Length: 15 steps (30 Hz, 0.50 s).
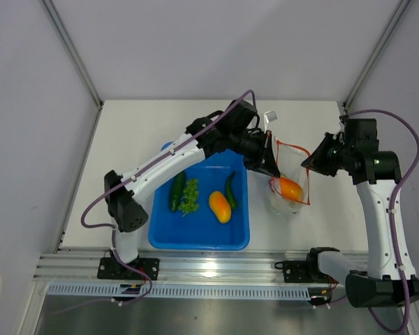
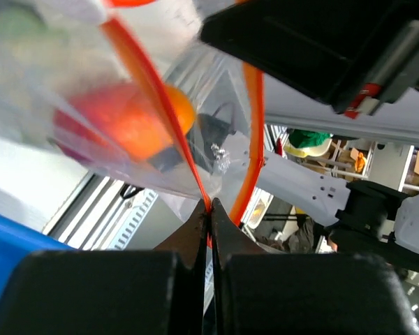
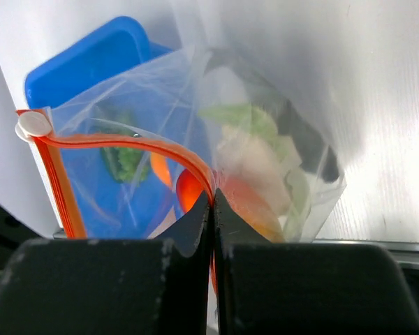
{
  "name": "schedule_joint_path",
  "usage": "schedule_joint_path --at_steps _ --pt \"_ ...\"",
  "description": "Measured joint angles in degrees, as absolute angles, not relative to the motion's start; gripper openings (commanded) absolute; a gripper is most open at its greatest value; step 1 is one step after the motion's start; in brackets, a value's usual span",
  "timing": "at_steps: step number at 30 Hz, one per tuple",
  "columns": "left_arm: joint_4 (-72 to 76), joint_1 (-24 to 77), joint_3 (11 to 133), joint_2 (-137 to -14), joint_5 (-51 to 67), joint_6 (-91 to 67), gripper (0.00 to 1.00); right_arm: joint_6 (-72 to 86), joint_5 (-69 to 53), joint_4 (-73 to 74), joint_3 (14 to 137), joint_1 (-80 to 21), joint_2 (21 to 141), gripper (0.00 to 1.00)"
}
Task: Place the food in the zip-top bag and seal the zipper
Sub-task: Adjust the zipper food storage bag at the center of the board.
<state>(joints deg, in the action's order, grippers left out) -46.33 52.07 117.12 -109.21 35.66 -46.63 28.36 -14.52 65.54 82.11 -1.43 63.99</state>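
Tray [image 1: 153,237]: blue, on the table [image 1: 126,125], just beyond my left arm's base. All places below are told from it.
Left gripper [image 2: 209,209]: my fingers are pressed together on the zipper [image 2: 148,80], pinching the orange strip on the side of the mouth nearest the tray's right wall.
Right gripper [image 3: 213,199]: my jaws are likewise clamped tight on the zipper, on the side of the mouth away from the tray.
Bag [image 1: 286,202]: clear, just past the tray's right wall, hanging between my two grips. I cannot tell whether its bottom touches the table.
Mouth: open, with the two orange strips bowed apart into a loop between my grippers.
Slider [image 3: 33,124]: small and white, at the end of the zipper that lies toward the tray in my right wrist view.
Red-orange fruit [image 1: 290,188]: inside the bag, low down, just right of the tray.
Cauliflower [image 3: 255,150]: white and green, inside the bag, against the red-orange fruit.
Cucumber [image 1: 177,192]: in the tray's left half, lying lengthwise.
Leafy bunch [image 1: 189,195]: in the tray, just beside the cucumber.
Yellow fruit [image 1: 220,206]: near the tray's middle.
Pepper [image 1: 230,190]: dark green, in the tray near its right wall, just beside the yellow fruit.
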Motion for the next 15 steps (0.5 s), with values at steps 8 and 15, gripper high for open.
schedule_joint_path --at_steps 8,15 --pt "-46.63 51.94 107.66 -114.52 35.29 -46.22 0.0 27.75 -13.91 62.22 63.16 -2.2 67.05 0.0" --pt "-52.25 51.75 118.76 -116.38 34.54 -46.5 0.01 27.77 -12.36 65.52 74.41 -3.49 68.23 0.0"
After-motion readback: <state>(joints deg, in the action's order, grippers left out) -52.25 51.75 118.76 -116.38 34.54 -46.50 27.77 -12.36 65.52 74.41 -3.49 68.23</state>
